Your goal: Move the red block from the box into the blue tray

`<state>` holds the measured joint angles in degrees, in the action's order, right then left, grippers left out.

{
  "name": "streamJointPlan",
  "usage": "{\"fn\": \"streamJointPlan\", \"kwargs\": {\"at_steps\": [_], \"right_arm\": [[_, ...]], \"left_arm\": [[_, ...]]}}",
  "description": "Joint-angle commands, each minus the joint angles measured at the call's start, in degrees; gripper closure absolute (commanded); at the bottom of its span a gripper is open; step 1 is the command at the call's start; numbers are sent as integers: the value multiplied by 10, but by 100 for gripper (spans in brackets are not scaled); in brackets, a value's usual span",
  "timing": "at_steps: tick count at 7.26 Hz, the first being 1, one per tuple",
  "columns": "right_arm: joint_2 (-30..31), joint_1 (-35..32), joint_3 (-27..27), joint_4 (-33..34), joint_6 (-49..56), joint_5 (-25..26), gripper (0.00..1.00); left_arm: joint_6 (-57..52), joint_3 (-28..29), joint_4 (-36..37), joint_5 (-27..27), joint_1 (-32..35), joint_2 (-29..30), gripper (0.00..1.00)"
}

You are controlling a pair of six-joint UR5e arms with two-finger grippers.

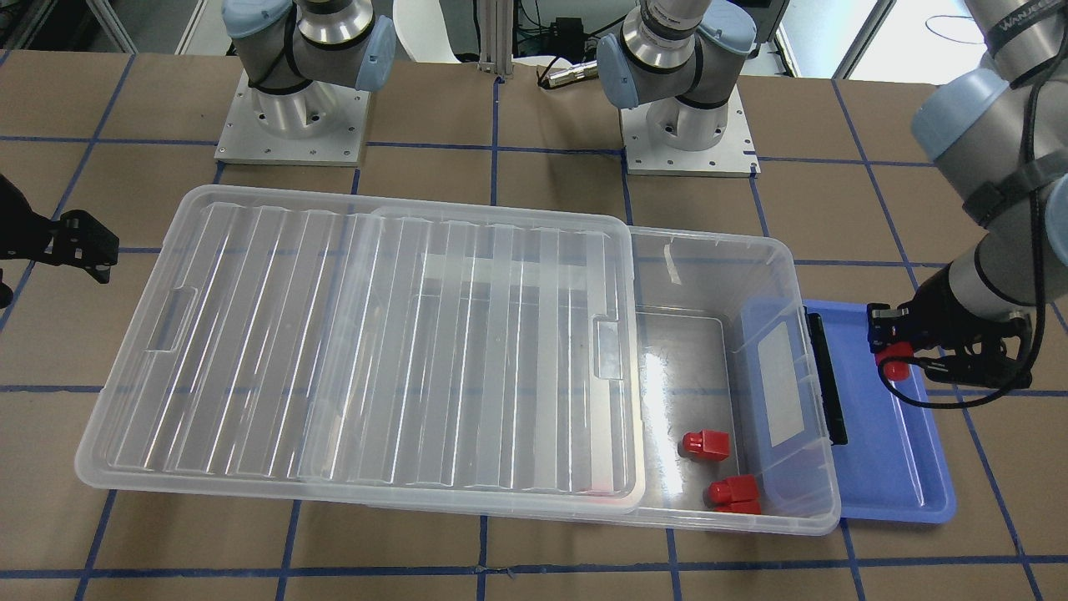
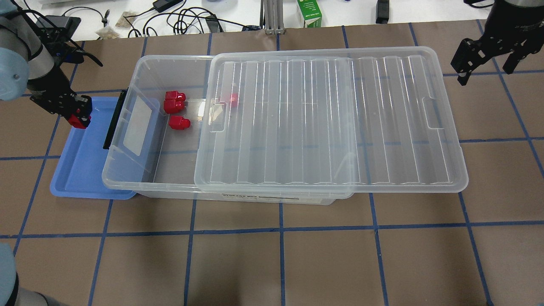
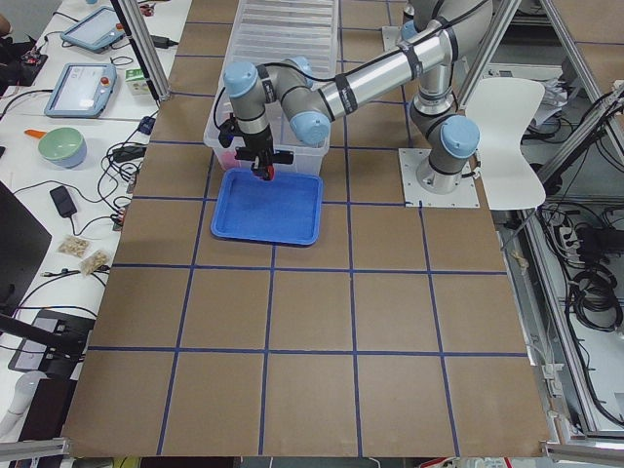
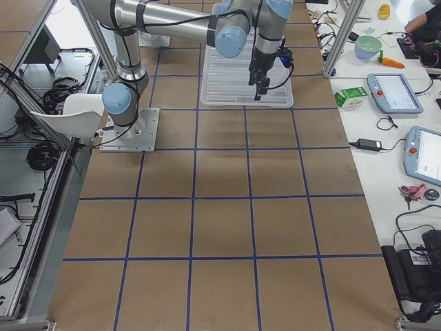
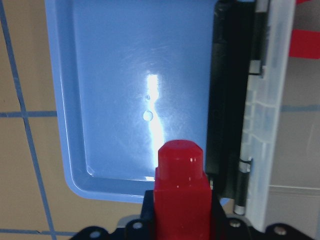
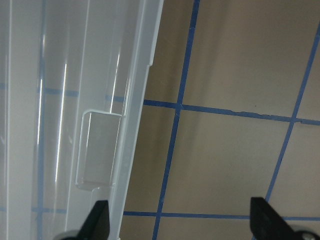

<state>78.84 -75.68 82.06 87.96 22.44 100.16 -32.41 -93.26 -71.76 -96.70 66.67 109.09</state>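
Snugly around red block (image 5: 180,185), left fingers (image 5: 148,210)

I'm holding my near arm (image 4: 172,19) stretched out over the counter (image 4: 220,221), with my right pincer (image 4: 260,89) hanging fingers-down by the near end of the clear ribbed lid (image 4: 227,72). A green carton (image 4: 351,96) is sitting on the side desk (image 4: 386,124).
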Motion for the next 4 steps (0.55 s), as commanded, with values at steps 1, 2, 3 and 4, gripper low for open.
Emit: {"fn": "streamJointPlan", "kwargs": {"at_steps": [1, 2, 3, 4], "right_arm": [[-17, 5, 32, 18, -3, -1, 0], [-18, 13, 47, 52, -6, 0, 0], [-18, 23, 51, 58, -11, 0, 0], [-20, 40, 56, 57, -11, 0, 0]], "left_arm": [[-36, -38, 95, 13, -30, 43, 100], [-37, -45, 107, 44, -36, 58, 100], [-37, -45, 116, 48, -38, 73, 100], [-37, -45, 128, 48, -40, 84, 100]]}}
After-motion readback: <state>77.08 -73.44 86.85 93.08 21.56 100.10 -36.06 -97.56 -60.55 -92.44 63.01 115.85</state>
